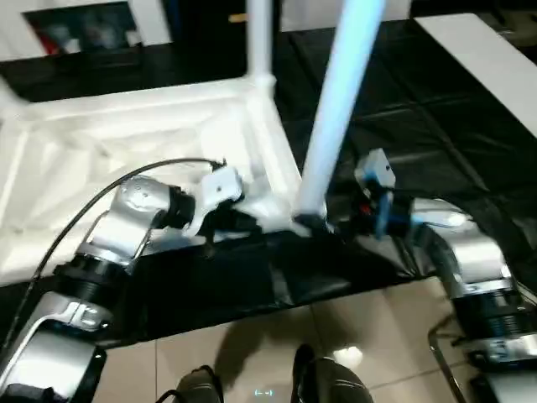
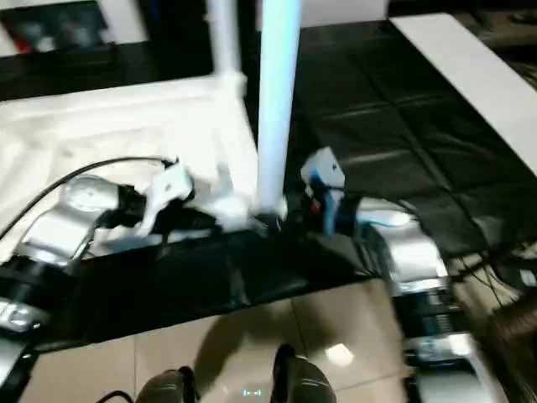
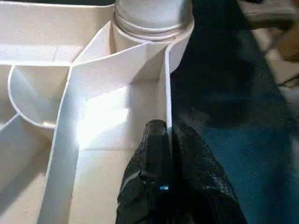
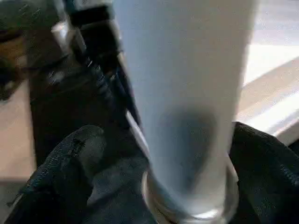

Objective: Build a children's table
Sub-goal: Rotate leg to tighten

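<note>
The children's table lies upside down: its white ribbed top [image 1: 126,143] rests on a black mat. One white leg [image 1: 258,38] stands in the far corner socket. A second leg [image 1: 336,109] stands in the near right corner socket [image 3: 154,23]. My left gripper [image 3: 168,140] is shut on the top's thin rim wall, just beside that near socket. My right gripper [image 4: 168,135] is at the base of the near leg [image 4: 187,93]. Its fingers [image 4: 70,158] stand open on either side of the leg, with a gap showing on one side.
The black mat [image 1: 403,126] ends at a tiled floor [image 1: 352,319] close to my feet [image 1: 323,382]. A white cabinet with dark compartments [image 1: 84,25] stands at the back left. A long white board [image 1: 495,59] lies at the right, and cables [image 2: 495,260] trail beside my right arm.
</note>
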